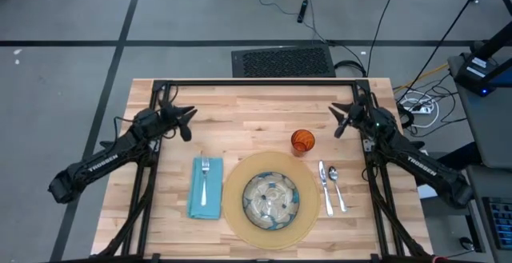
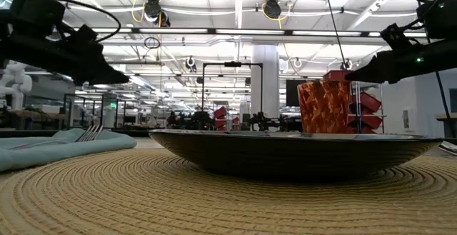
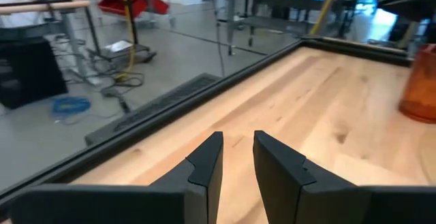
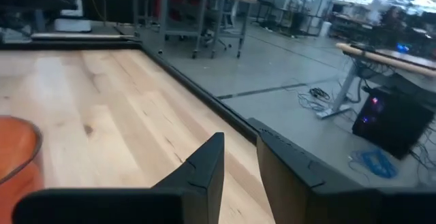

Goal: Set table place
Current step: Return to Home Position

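Left gripper (image 1: 189,124) hovers over the far left part of the large light butcher-block wooden table (image 1: 264,107). In its wrist view the two dark fingers (image 3: 204,166) stand a narrow slit apart, with nothing between them. The right gripper (image 1: 339,121) mirrors it over the far right part, its fingers (image 4: 204,166) likewise slightly parted and empty.

The place setting lies at the near middle. A big round tan woven mat (image 1: 234,207) carries a patterned glass bowl (image 1: 270,200) at its centre. A teal cloth napkin (image 1: 196,203) lies just left of the mat with a silver fork (image 1: 205,179) on top. A silver knife (image 1: 325,189) and a silver spoon (image 1: 337,185) lie side by side just right of the mat. A small orange cup (image 1: 302,141) stands at the mat's far right rim.

From table height the bowl (image 2: 300,153) hides the cup's base, so only its ribbed upper part (image 2: 325,106) shows. The fork's tines (image 2: 91,129) peek over the folded napkin (image 2: 64,146). The knife and spoon cannot be made out there. Each wrist view cuts the cup off at the frame edge (image 3: 421,81) (image 4: 17,152).

Bare wood lies open between the two grippers, right up to the black frame rail (image 1: 256,81) along the far edge. The mat's near rim sits close to the table's near edge.
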Available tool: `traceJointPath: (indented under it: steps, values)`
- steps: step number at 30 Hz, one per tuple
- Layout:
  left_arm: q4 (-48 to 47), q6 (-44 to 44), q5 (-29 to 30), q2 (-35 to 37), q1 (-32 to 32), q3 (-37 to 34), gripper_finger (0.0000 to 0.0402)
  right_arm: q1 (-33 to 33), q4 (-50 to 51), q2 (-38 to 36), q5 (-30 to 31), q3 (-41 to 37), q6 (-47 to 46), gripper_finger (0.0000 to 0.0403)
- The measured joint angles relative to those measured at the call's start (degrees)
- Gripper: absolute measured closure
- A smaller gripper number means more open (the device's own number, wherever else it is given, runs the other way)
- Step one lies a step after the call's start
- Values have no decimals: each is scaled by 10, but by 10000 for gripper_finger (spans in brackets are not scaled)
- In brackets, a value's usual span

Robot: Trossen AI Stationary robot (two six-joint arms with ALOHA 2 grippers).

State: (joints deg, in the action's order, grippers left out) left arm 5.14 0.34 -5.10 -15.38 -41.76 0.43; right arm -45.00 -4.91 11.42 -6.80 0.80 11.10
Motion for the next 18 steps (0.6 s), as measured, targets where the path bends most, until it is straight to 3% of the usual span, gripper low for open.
traceJointPath:
  steps: [4, 6, 10, 18]
  values:
    - [-10, -2, 22, 0, 0, 0, 336, 1, 2, 0, 61, 0, -25, 323]
    - [-25, -53, 26, 0, 0, 0, 336, 1, 9, 0, 81, 0, -32, 323]
    - [-43, -131, 37, -1, 0, 0, 336, 1, 4, 0, 82, 0, -34, 323]
    - [-43, -134, 37, -1, 0, 0, 336, 1, 4, 1, 83, 0, -36, 323]
